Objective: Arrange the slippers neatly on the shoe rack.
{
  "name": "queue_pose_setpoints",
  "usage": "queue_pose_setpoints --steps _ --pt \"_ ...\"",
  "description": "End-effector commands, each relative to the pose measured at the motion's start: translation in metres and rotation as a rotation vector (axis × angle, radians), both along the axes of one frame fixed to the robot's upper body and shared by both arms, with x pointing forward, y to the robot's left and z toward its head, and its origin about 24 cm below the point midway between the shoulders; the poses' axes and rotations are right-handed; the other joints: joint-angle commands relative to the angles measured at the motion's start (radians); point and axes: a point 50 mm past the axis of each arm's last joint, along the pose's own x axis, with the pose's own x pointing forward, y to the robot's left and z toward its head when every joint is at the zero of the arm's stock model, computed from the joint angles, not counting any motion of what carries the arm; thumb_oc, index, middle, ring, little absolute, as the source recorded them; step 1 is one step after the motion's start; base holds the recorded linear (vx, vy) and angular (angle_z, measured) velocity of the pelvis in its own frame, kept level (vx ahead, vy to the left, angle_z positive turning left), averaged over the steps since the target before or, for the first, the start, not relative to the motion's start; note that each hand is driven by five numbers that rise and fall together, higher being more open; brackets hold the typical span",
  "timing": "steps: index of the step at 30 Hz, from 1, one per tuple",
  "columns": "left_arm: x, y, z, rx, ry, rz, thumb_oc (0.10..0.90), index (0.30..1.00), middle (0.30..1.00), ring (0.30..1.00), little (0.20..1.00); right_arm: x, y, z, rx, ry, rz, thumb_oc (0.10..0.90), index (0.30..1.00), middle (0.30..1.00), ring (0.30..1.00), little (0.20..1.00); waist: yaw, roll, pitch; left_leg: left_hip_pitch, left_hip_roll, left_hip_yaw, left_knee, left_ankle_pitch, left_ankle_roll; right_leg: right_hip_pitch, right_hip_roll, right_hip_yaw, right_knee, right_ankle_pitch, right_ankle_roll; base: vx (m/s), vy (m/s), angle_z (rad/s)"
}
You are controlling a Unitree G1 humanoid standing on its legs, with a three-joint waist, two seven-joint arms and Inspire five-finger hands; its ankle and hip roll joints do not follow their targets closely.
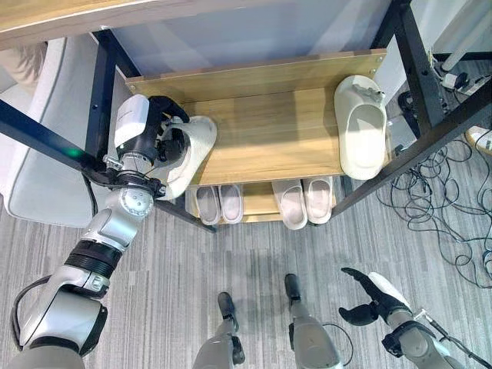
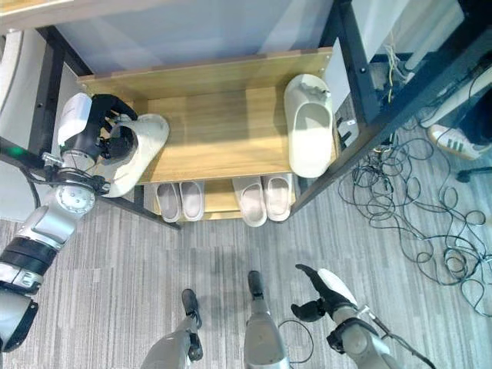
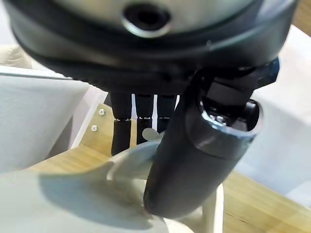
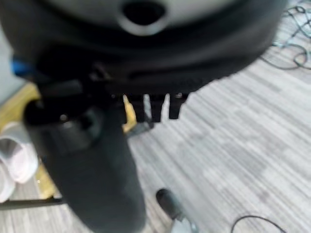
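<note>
My left hand (image 1: 157, 142) is shut on a cream slipper (image 1: 194, 147) at the left end of the wooden shoe rack's middle shelf (image 1: 269, 131); the slipper lies tilted over the shelf's front left corner. In the left wrist view my thumb (image 3: 194, 160) presses on the slipper (image 3: 63, 204) and the fingers reach past its edge. A matching cream slipper (image 1: 361, 127) lies flat at the shelf's right end. My right hand (image 1: 377, 300) hangs low over the floor, open and holding nothing.
Two pairs of pale slippers (image 1: 219, 204) (image 1: 304, 201) sit on the lower shelf. Black frame bars (image 1: 423, 69) cross both sides of the rack. Loose cables (image 1: 438, 192) cover the floor at right, near a person's white shoe (image 2: 452, 141). A grey cushion (image 1: 46, 177) stands at left.
</note>
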Motion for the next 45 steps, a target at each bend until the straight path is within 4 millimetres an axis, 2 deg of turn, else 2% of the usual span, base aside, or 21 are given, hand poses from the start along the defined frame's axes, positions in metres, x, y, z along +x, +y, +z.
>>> queue_pose_setpoints --steps 1,4,11,16,17,19,25,30,31,36,45 --pt "0.005 -0.003 0.042 -0.113 -0.184 -0.007 0.4 0.3 0.3 0.3 0.3 -0.017 -0.021 0.012 -0.068 -0.024 0.005 0.8 0.9 0.9 0.9 0.9 -0.024 0.029 -0.077 -0.016 0.001 0.003 0.001 -0.016 -0.014 -0.021 0.027 0.037 0.005 -0.008 0.02 0.0 -0.016 -0.06" --pt "0.006 -0.005 0.042 -0.122 -0.185 -0.013 0.4 0.3 0.3 0.3 0.3 -0.019 -0.023 0.012 -0.07 -0.024 -0.003 0.8 0.9 0.9 0.9 0.9 -0.026 0.031 -0.078 -0.013 0.003 0.001 0.001 -0.016 -0.015 -0.018 0.029 0.034 0.005 -0.011 0.019 0.0 0.0 0.0" --pt "0.004 -0.026 0.045 -0.157 -0.217 -0.093 0.4 0.3 0.3 0.3 0.3 -0.02 -0.024 0.01 -0.065 -0.02 -0.013 0.8 0.9 0.9 0.9 0.9 -0.027 0.03 -0.081 -0.003 0.005 -0.006 0.001 -0.016 -0.015 -0.004 0.029 0.029 0.005 -0.016 0.018 0.0 -0.005 0.0" --pt "0.004 -0.053 0.052 -0.215 -0.243 -0.187 0.4 0.3 0.3 0.3 0.3 -0.017 -0.021 0.012 -0.061 -0.032 -0.002 0.8 0.9 0.9 0.9 0.9 -0.037 0.037 -0.084 0.008 0.007 -0.003 0.001 -0.014 -0.015 0.004 0.029 0.031 0.005 -0.02 0.019 0.0 -0.01 0.02" --pt "0.004 -0.053 0.052 -0.215 -0.243 -0.187 0.4 0.3 0.3 0.3 0.3 -0.017 -0.021 0.012 -0.061 -0.033 -0.002 0.8 0.9 0.9 0.9 0.9 -0.036 0.038 -0.083 0.008 0.007 -0.003 0.001 -0.015 -0.015 0.004 0.029 0.031 0.005 -0.02 0.019 0.0 0.0 0.0" --pt "0.006 -0.063 0.062 -0.225 -0.259 -0.224 0.4 0.3 0.3 0.3 0.3 -0.015 -0.022 0.014 -0.069 -0.041 0.002 0.8 0.9 0.9 0.9 0.9 -0.045 0.047 -0.083 0.014 0.007 0.003 0.001 -0.013 -0.016 0.007 0.028 0.034 0.005 -0.021 0.02 0.0 -0.005 -0.02" --pt "0.012 -0.078 0.083 -0.235 -0.288 -0.267 0.4 0.3 0.3 0.3 0.3 -0.015 -0.028 0.02 -0.101 -0.051 0.006 0.8 0.9 0.9 0.9 0.9 -0.073 0.071 -0.075 0.026 0.009 0.022 0.001 -0.014 -0.017 0.008 0.028 0.05 0.005 -0.019 0.023 0.01 0.002 -0.06" --pt "0.017 -0.083 0.096 -0.236 -0.3 -0.273 0.4 0.3 0.3 0.3 0.3 -0.016 -0.034 0.024 -0.123 -0.059 0.003 0.8 0.9 0.9 0.9 0.9 -0.098 0.086 -0.068 0.034 0.01 0.035 0.001 -0.016 -0.02 0.005 0.028 0.062 0.005 -0.018 0.024 0.02 0.004 -0.1" --pt "0.02 -0.083 0.105 -0.234 -0.314 -0.265 0.4 0.3 0.3 0.3 0.3 -0.017 -0.037 0.026 -0.134 -0.065 0.001 0.8 0.9 0.9 0.9 0.9 -0.107 0.091 -0.062 0.037 0.01 0.04 0.001 -0.017 -0.021 0.004 0.029 0.068 0.005 -0.018 0.024 0.02 -0.005 -0.2" --pt "0.024 -0.084 0.121 -0.205 -0.333 -0.247 0.4 0.3 0.3 0.3 0.3 -0.016 -0.042 0.031 -0.154 -0.078 0.0 0.8 0.9 0.9 0.9 0.9 -0.135 0.101 -0.036 0.043 0.013 0.052 0.001 -0.017 -0.024 -0.005 0.03 0.083 0.005 -0.013 0.023 0.01 -0.018 -0.18" --pt "0.029 -0.08 0.14 -0.112 -0.344 -0.199 0.4 0.3 0.3 0.3 0.3 -0.015 -0.05 0.037 -0.177 -0.095 -0.019 0.8 0.9 0.9 0.9 0.9 -0.157 0.108 0.008 0.044 0.015 0.057 0.001 -0.019 -0.028 -0.019 0.028 0.093 0.005 -0.005 0.024 0.0 -0.007 -0.08"
